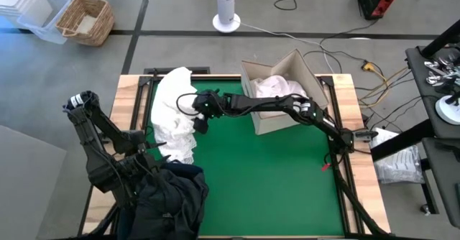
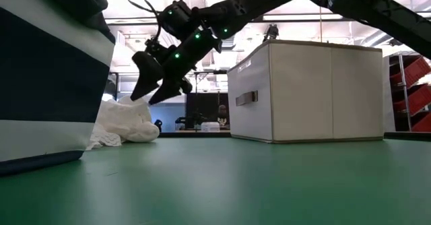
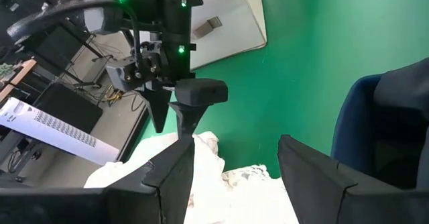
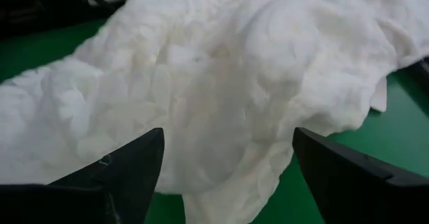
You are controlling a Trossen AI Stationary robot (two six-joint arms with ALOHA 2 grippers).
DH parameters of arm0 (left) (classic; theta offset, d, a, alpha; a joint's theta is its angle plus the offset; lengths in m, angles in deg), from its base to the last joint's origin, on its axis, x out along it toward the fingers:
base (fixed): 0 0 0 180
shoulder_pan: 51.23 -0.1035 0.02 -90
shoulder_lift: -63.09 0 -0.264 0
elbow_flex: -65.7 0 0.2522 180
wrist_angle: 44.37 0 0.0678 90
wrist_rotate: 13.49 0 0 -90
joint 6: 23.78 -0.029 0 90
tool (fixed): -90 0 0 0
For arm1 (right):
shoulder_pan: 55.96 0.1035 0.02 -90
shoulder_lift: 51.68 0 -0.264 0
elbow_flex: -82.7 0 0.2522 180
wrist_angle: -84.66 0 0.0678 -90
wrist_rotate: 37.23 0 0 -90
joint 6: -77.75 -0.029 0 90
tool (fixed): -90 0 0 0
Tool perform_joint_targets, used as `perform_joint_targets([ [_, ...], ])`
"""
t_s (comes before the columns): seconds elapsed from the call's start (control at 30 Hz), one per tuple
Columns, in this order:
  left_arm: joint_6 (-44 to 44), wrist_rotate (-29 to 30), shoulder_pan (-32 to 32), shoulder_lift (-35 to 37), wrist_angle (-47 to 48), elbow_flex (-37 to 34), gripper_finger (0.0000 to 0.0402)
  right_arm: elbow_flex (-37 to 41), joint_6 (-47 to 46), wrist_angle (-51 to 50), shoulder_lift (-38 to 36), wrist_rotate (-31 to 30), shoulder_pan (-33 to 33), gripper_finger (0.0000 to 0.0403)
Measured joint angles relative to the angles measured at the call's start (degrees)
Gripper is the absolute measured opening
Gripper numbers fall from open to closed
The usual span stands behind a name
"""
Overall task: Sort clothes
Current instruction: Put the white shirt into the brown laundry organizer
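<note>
A heap of white clothes [image 1: 175, 107] [image 2: 124, 122] [image 4: 221, 83] lies on the green table near its far left corner. My right gripper [image 1: 199, 118] [image 2: 149, 93] [image 4: 228, 177] reaches across from the right and hangs open just above the heap's right side, fingers pointing down and left, touching nothing. More pale clothes [image 1: 277, 85] lie inside the beige box [image 1: 277, 121]. Dark clothes [image 1: 169, 197] fill the navy bin [image 2: 47, 77] at the near left. My left gripper [image 1: 157, 149] [image 3: 234, 177] is open between the bin and the white heap, facing the right gripper [image 3: 171, 117].
The beige box [image 2: 303, 90] stands at the far middle-right of the table, close behind the right arm. The navy bin [image 3: 362, 117] takes up the near left corner. Green table surface [image 1: 273, 175] lies bare in the middle and near right. A wicker basket [image 1: 86, 19] sits on the floor beyond.
</note>
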Motion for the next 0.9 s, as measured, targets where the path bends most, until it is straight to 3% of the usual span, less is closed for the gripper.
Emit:
perform_joint_targets([
  [0.53,-0.02,0.01,0.0,0.0,0.0,0.0,0.0194,1.05,-0.65,-0.37,0.0,0.21,0.04,0.0207],
  [0.9,-0.46,1.28,0.0,0.0,0.0,0.0,0.0194,1.71,-0.4,0.92,0.0,-0.02,0.02,0.009],
])
